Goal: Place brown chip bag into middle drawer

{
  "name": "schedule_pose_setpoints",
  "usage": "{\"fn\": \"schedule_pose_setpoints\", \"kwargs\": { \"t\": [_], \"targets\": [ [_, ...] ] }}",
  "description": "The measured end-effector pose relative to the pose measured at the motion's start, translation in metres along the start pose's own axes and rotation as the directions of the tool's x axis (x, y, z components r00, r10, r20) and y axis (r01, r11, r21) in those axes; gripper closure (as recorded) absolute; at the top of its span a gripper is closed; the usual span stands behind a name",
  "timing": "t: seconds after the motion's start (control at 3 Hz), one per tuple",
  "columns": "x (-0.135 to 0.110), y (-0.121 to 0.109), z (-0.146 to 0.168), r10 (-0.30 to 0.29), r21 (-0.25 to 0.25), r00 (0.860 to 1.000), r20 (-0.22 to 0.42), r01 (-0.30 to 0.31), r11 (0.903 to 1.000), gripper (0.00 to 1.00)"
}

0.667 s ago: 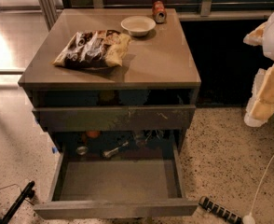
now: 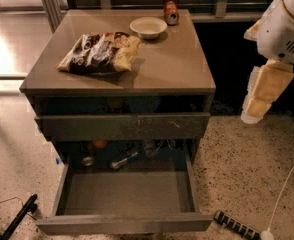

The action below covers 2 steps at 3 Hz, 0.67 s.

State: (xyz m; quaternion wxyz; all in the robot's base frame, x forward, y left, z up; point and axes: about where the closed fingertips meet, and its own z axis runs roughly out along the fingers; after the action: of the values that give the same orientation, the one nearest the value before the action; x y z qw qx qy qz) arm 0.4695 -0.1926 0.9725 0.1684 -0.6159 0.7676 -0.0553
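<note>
The brown chip bag (image 2: 99, 52) lies flat on the left part of the grey cabinet top (image 2: 172, 69). The middle drawer (image 2: 127, 196) is pulled wide open at the bottom, its flat grey floor bare. Above it is a scratched drawer front (image 2: 122, 126). My gripper (image 2: 251, 115) hangs from the white arm (image 2: 287, 29) to the right of the cabinet, beyond its right edge, well above the height of its top. It is well apart from the bag and holds nothing that I can see.
A white bowl (image 2: 148, 27) and a red can (image 2: 171, 12) stand at the back of the cabinet top. Small items (image 2: 122, 160) lie in the dark recess behind the open drawer. A black strip (image 2: 236, 226) and a white cable (image 2: 287, 184) lie on the speckled floor at the right.
My gripper and arm have shifted a little to the left, toward the cabinet. The bag, bowl, can and drawer have not moved.
</note>
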Motion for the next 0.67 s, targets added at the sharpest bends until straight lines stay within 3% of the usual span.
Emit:
{"fn": "schedule_pose_setpoints", "kwargs": {
  "t": [0.33,0.67],
  "targets": [
    [-0.0531,-0.0415,0.0231,-0.083,0.028,0.997,-0.006,0.083,0.9962,0.0],
    [-0.0531,-0.0415,0.0232,-0.083,0.028,0.997,-0.006,0.083,0.9962,0.0]
  ]
}}
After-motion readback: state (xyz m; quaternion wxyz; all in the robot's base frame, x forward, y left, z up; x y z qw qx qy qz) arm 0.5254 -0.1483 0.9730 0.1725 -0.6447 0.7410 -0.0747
